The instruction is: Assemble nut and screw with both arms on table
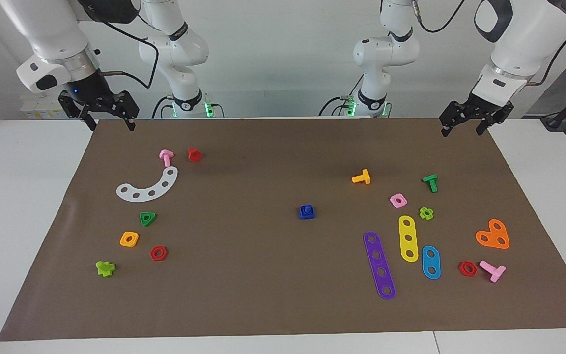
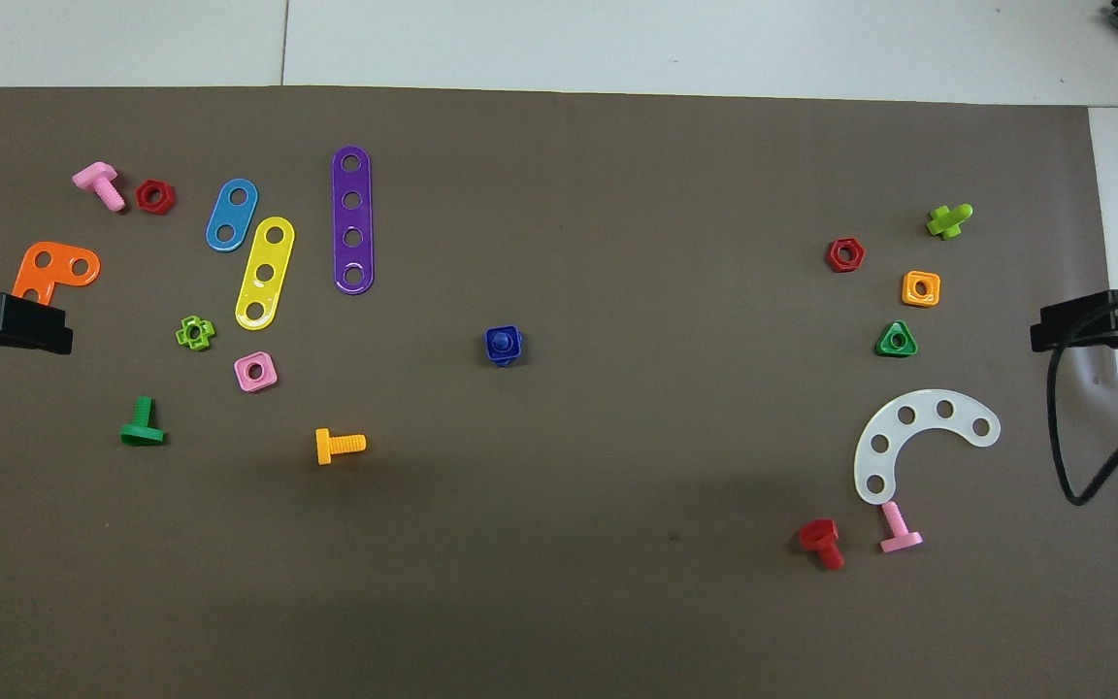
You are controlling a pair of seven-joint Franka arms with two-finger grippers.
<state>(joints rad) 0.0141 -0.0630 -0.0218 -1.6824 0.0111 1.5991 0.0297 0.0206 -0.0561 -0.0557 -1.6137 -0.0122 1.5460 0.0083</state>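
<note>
Seemingly finished, the nut (image 1: 306, 213) is sitting mid-worktop (image 1: 27, 196) with the screw (image 1: 306, 208) standing in it, while the left gripper (image 1: 466, 121) and right gripper (image 1: 110, 119) are hanging released, empty, over the mat's left and right sides.

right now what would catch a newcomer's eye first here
A dark-blue nut with its screw stuck in it sits alone mid-mat, bright toy pieces scattered toward both ends. The left gripper and right gripper hang open and empty over the mat's left and right sides.
</note>
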